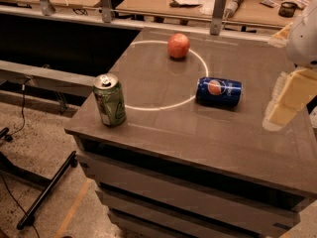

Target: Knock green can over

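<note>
Hanging at the right edge of frame, the claw (287, 100) sits over the right side of the surface (198, 133), cream-coloured and angled down and to the left. It's wide open. It holds nothing that I can see. The white rounded arm housing (304, 38) is directly above it and partly cut off by the frame. The claw is well apart from every object.

Labels:
- The blue can (219, 91) reads as Pepsi, with the round red/white/blue logo facing the camera. It lies on its side, just outside the right part of the white circle (148, 108) painted on the surface.
- The green can (109, 100) has a green and pale patterned body, and no text is legible. The silver top with pull tab is visible.

Task object: the green can stands upright near the front-left corner of the surface, just outside the circle's lower-left arc. It is far across from the claw.

Count:
- 2 cans, 1 green and 1 Pepsi.
- 1 apple (178, 46), reddish, resting on the far arc of the circle.
- 1 claw.

Surroundings:
- The surface is a dark slab on a stacked, layered base (188, 192).
- Wooden workbenches (198, 6) with clutter run along the back.
- A black stand leg (44, 192) and cables lie on the floor at lower left.
</note>
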{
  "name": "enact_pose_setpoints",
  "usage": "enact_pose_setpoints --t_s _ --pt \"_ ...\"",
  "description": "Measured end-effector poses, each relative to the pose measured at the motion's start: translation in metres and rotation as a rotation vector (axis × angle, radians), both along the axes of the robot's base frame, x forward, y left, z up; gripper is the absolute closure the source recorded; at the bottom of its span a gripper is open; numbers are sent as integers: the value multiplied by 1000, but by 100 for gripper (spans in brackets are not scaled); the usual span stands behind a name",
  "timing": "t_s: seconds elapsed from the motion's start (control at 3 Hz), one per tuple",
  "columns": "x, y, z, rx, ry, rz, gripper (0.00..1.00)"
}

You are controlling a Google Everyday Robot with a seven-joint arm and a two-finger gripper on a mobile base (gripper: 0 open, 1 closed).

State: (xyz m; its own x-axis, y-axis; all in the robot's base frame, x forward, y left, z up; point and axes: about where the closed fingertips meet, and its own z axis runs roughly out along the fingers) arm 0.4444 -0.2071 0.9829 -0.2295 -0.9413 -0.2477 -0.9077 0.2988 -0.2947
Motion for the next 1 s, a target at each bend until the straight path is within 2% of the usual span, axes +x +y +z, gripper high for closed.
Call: enact_pose_setpoints --t_s 0.67,1.0 --pt "29 25 -22 128 -46 -26 0" --pt "39 42 -24 196 -58 0 0"
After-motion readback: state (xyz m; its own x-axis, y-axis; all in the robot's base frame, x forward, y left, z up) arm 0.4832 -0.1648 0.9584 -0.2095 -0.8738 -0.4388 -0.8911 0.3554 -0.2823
